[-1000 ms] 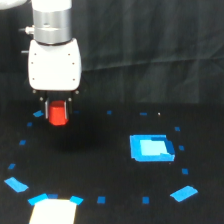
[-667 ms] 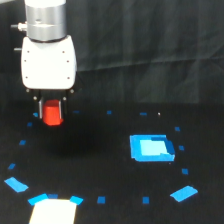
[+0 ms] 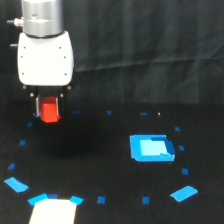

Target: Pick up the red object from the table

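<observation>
Black cloth hangs behind a black table point(image 3: 100, 165), on which one bright blue square point(image 3: 151, 148), one whitish patch point(image 3: 53, 212) and roughly a dozen small blue tape marks point(image 3: 101, 200) can be counted. One arm is seen, with one white gripper point(image 3: 49, 111) at the exterior view's left. One red block point(image 3: 50, 111) is clamped between the two dark fingers point(image 3: 38, 106), clear of the table, with a faint shadow beneath. Compared with a second ago, gripper and block have been raised and shifted slightly toward the exterior view's left. The block is seen as plain matte red-orange, narrower than the gripper head
</observation>
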### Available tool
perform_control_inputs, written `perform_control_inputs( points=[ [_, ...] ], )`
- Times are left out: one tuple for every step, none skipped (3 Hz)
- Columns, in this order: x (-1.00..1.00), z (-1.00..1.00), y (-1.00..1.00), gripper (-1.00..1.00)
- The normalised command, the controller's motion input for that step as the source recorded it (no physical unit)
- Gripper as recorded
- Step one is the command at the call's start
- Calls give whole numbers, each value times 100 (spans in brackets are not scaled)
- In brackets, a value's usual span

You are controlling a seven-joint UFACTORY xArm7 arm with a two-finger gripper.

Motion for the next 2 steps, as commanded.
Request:
perform_control_inputs(
  points=[
    [12, -2, -5, -100],
    [3, 23, 19, -98]
  ],
)
